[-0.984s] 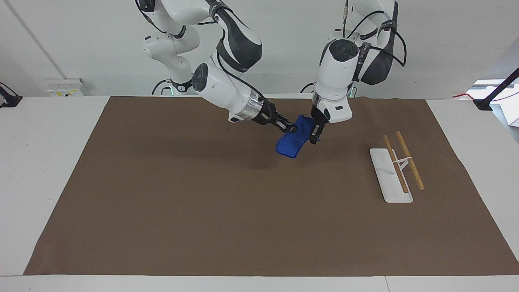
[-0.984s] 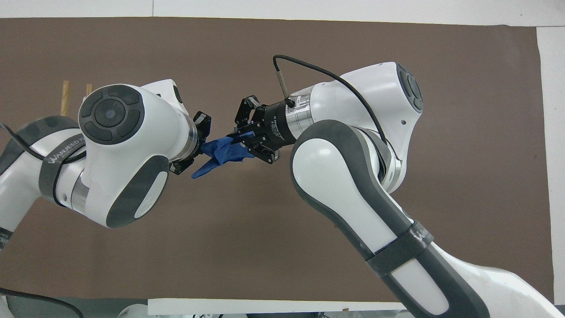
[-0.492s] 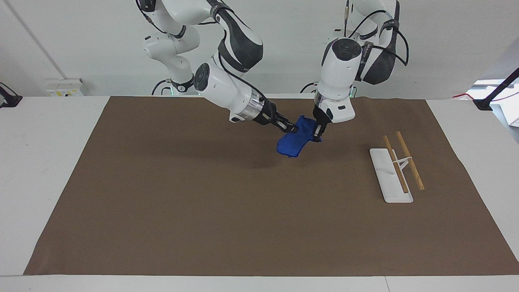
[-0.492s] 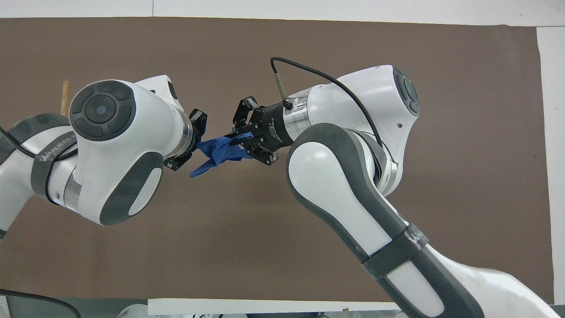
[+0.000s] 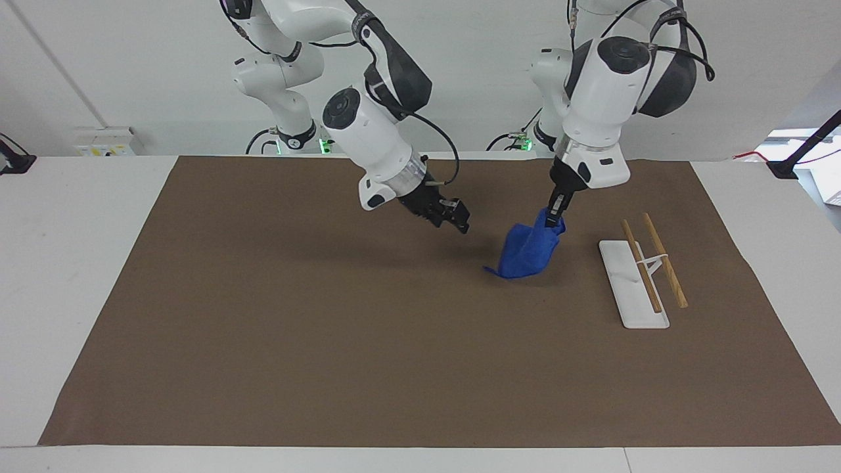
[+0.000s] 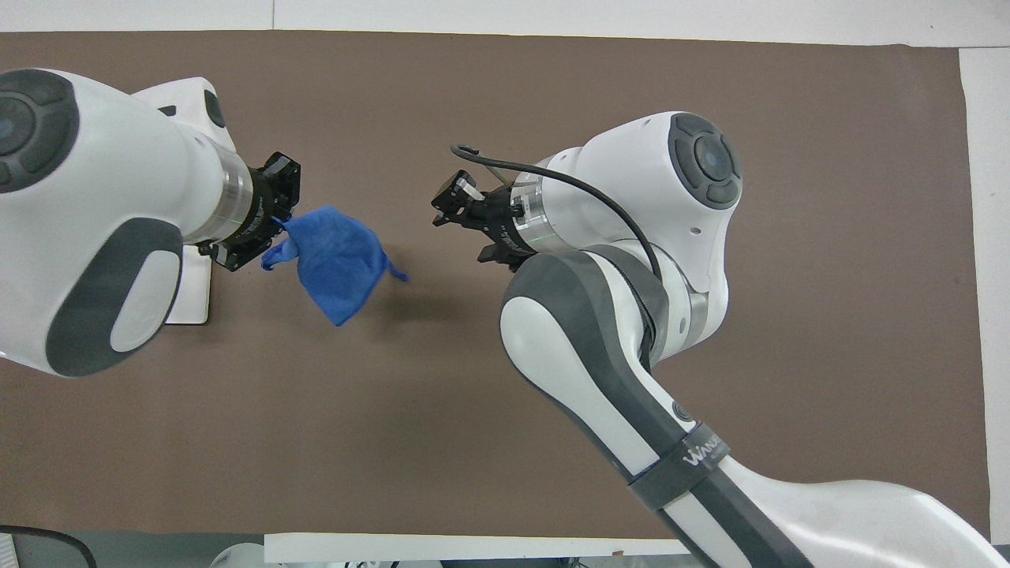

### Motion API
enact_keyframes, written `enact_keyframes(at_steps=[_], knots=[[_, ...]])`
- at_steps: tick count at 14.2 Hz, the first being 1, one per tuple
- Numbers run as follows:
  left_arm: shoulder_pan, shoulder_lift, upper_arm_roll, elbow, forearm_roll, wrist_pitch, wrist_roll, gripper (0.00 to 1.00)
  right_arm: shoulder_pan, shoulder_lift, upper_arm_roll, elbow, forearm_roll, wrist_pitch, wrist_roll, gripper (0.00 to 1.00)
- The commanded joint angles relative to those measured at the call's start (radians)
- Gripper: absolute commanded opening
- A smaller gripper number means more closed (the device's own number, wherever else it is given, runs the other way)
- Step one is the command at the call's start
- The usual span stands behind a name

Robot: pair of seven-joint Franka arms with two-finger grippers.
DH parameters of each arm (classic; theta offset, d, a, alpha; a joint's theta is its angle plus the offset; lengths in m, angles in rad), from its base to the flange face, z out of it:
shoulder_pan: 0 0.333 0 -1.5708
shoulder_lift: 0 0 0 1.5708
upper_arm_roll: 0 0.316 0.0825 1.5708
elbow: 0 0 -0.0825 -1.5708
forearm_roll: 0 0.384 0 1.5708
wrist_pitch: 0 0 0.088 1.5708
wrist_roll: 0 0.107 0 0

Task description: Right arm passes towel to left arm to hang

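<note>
The blue towel hangs bunched from my left gripper, which is shut on its top corner. It hangs over the brown mat beside the rack, on the rack's middle-of-table side. In the overhead view the towel spreads out from the left gripper. My right gripper is open and empty over the middle of the mat, clear of the towel; it also shows in the overhead view.
A white rack base with two wooden rods stands toward the left arm's end of the table. In the overhead view the left arm hides most of the rack base. A brown mat covers the table.
The right gripper has let go of the towel and drawn back. The left gripper has carried the towel toward the rack, and the towel now hangs from it alone.
</note>
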Motion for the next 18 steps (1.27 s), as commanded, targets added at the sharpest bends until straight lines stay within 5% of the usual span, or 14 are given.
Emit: enact_keyframes(at_steps=[1, 6, 10, 13, 16, 18], knots=[[0.142, -0.008, 0.0, -0.016, -0.005, -0.017, 0.194, 0.0, -0.129, -0.003, 0.007, -0.007, -0.125, -0.027, -0.23, 1.0], [0.444, -0.002, 0.001, -0.053, -0.005, 0.167, 0.584, 0.0, -0.309, -0.092, 0.003, 0.023, -0.384, -0.31, -0.439, 1.0], [0.529, -0.007, 0.004, -0.077, 0.001, 0.193, 0.721, 0.0, -0.359, -0.154, -0.002, 0.169, -0.592, -0.618, -0.548, 1.0], [0.57, 0.006, 0.004, -0.121, 0.053, 0.32, 0.729, 0.0, -0.404, -0.178, -0.02, 0.321, -0.583, -0.852, -0.659, 1.0], [0.595, 0.024, 0.004, -0.145, 0.053, 0.391, 0.733, 0.0, -0.447, -0.226, -0.023, 0.32, -0.542, -0.883, -0.708, 1.0], [0.586, 0.019, 0.003, -0.171, 0.053, 0.385, 0.733, 0.01, -0.465, -0.285, -0.025, 0.193, -0.535, -0.83, -0.709, 1.0]])
